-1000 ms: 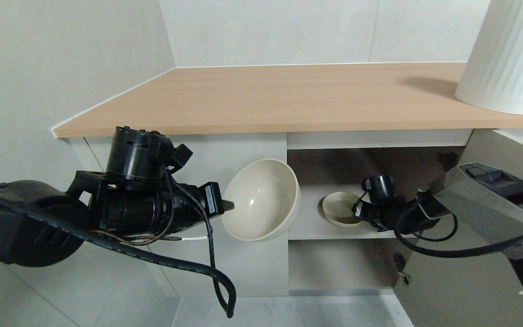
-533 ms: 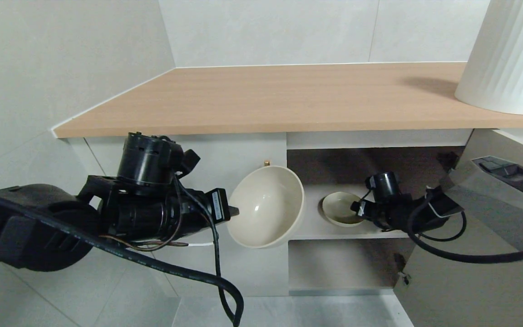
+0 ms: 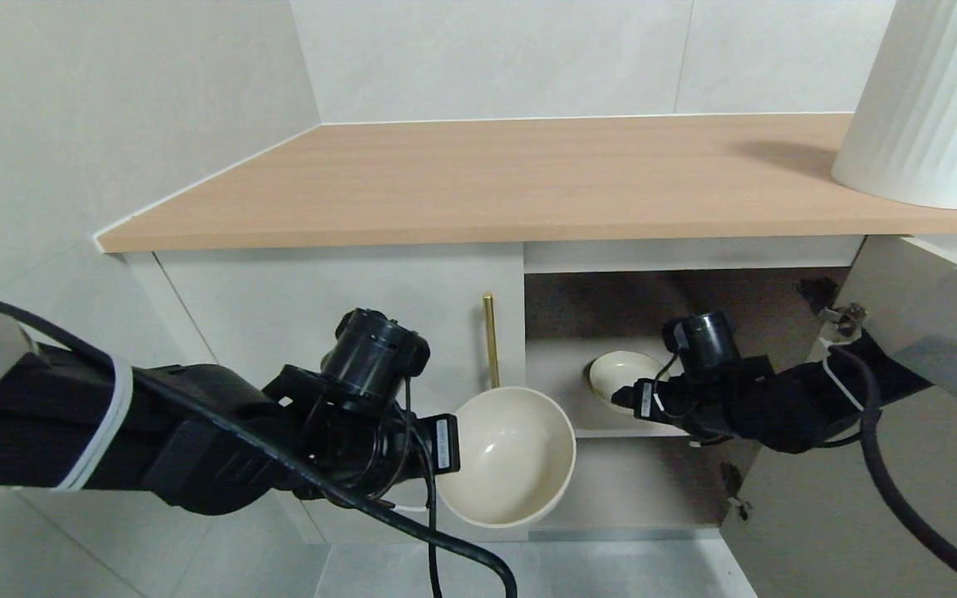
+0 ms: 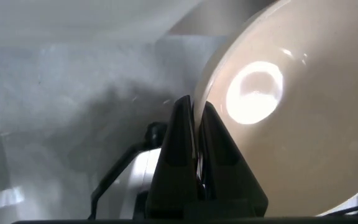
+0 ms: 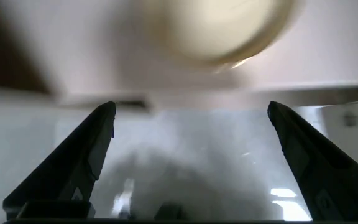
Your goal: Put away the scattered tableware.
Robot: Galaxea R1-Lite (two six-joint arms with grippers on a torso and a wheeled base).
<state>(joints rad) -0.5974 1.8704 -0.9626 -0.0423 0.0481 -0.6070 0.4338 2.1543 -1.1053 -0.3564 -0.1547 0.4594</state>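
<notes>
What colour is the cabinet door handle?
Gold, like brass. The handle shows best in the head view.

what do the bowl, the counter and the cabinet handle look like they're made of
The bowl looks like glazed ceramic or melamine, I can't tell which: cream, glossy, with a bright highlight inside. The counter looks like wood or wood-look laminate with a matte finish: light brown with fine grain lines. The handle is probably metal with a brass-like finish: a slim gold-coloured bar with a slight sheen.
</notes>
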